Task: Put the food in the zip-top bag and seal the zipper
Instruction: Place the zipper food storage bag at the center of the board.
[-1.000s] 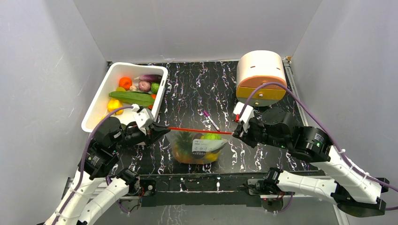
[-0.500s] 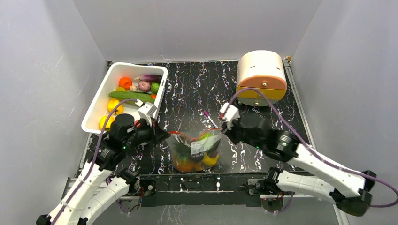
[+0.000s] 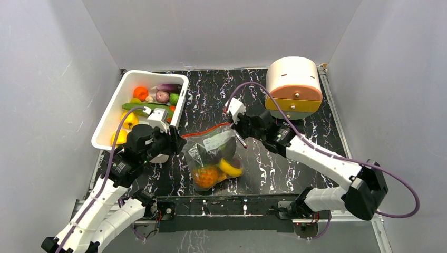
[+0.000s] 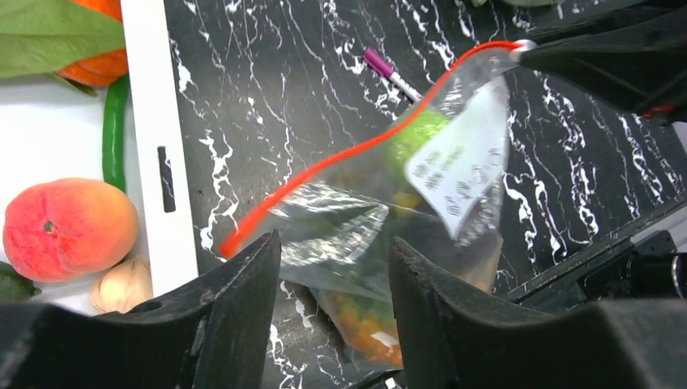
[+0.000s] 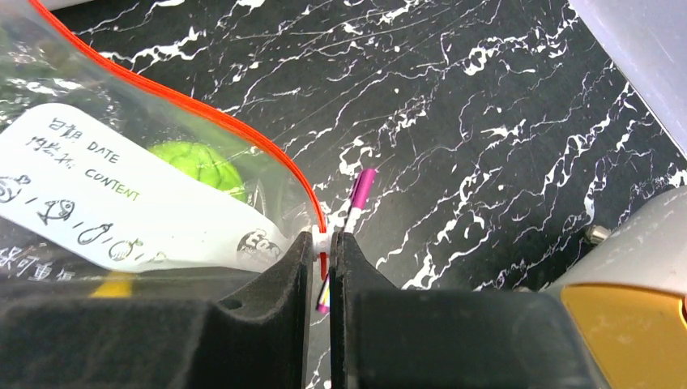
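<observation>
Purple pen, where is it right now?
In the right wrist view the purple pen lies on the table just beyond the right pincer, which is shut on the zipper end of the zip-top bag.

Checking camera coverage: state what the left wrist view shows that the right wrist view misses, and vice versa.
Only left wrist: the white rectangular tub holding a peach-coloured toy fruit. Only right wrist: a corner of the cream-and-orange round box. Both: the clear zip-top bag, its thin orange-red zipper strip, the thin purple pen, and the right gripper pinching the zipper's end.

Overhead; two wrist close-ups sharing bag [image 3: 213,158]
</observation>
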Available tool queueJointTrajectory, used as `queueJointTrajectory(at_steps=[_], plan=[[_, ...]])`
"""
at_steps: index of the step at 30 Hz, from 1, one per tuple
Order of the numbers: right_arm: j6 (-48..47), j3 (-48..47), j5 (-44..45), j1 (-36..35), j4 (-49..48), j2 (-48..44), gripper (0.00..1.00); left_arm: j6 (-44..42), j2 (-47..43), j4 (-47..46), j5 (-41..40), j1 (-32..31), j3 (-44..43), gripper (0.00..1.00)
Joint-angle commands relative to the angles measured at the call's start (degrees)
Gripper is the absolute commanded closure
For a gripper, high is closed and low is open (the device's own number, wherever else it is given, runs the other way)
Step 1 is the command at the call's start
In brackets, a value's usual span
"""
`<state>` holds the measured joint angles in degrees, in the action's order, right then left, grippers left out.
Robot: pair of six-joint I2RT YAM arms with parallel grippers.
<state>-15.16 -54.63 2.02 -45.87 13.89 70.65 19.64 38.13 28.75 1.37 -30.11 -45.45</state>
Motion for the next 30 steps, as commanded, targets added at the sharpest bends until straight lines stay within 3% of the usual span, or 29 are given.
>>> queueJointTrajectory(at_steps=[1, 19, 20, 21, 23, 26, 30], plan=[[-1.38, -5.28, -2.96, 1.95, -7.47, 3.52, 0.98, -1.82, -1.6, -3.56, -0.56, 0.14, -3.38, 0.47], [5.04, -0.43, -1.32, 3.67, -5.69, 9.92, 0.97, -5.5, -1.75, -3.31, 3.64, 0.21, -7.22, 0.25], [5.46, -0.8, -1.09, 3.68, -4.69, 10.25, 0.97, -5.9, -1.73, -3.73, 4.62, 0.17, -7.49, 0.18], [5.96, -1.08, -0.94, 3.72, -3.68, 10.49, 0.97, -6.19, -1.91, -4.26, 5.66, 0.14, -7.5, 0.04], [6.86, -1.3, -0.47, 3.75, -2.02, 10.45, 0.97, -6.28, -2.64, -5.75, 7.1, 0.14, -6.8, 0.01], [7.82, -1.15, -0.29, 3.77, -0.8, 8.94, 0.93, -6.45, -3.63, -7.12, 8.04, 0.14, -5.72, 0.02], [8.93, -3.14, -0.57, 3.83, 1.07, 5.34, 0.8, -6.65, -2.96, -6.68, 7.78, 0.14, -6.6, 0.02]])
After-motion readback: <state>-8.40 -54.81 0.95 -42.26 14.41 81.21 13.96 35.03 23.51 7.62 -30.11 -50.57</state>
